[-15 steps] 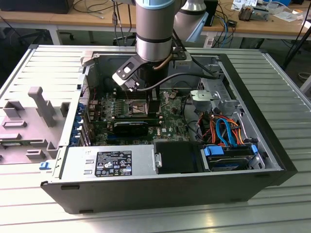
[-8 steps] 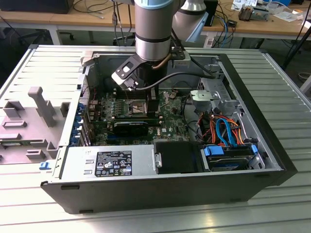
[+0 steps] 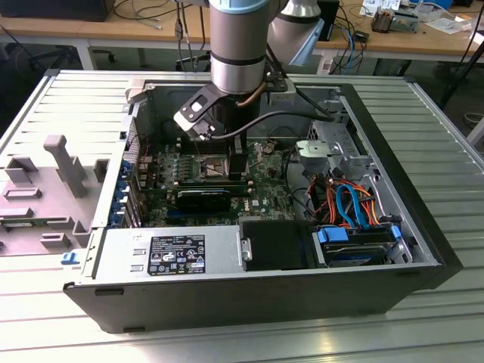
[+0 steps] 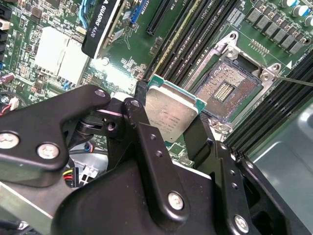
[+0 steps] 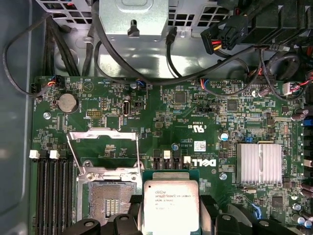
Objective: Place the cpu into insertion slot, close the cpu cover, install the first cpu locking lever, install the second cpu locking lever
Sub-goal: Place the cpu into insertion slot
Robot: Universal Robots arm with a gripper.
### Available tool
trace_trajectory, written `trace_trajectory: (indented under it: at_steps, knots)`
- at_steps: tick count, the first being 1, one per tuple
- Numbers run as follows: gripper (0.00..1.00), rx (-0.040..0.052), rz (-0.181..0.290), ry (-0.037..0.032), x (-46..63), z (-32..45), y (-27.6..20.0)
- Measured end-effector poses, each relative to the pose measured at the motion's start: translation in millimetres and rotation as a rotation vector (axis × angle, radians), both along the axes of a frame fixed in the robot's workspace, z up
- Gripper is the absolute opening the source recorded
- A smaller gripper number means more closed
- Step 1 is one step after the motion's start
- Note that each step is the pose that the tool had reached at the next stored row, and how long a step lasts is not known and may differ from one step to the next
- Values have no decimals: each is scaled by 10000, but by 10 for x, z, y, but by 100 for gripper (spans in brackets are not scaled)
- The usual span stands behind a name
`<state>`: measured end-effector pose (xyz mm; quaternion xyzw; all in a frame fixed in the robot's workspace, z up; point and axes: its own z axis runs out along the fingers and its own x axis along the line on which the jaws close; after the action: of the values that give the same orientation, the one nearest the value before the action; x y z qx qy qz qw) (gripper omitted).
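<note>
The cpu is lying flat in the gripper, whose fingers are clamping two opposite edges. It is hanging over the motherboard just beside the insertion slot, on the heatsink side, its edges roughly square to the slot's rim. The slot is sitting empty toward the board's edge, contacts bare, with the cpu cover swung up off it.

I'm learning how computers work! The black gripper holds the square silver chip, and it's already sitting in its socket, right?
No. The black gripper holds the square silver chip, but the second wrist view shows the silver-rimmed socket bare, the chip beside it.
</note>
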<state>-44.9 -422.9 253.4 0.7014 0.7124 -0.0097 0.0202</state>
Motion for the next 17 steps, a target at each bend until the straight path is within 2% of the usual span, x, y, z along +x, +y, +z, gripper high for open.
trace_trajectory:
  at_steps: [7, 11, 17]
  knots:
    - [55, 1, 1, 0, 0, -6, 49]
    - [55, 1, 1, -1, -4, -14, 125]
    - [55, 0, 3, 0, -26, -33, 183]
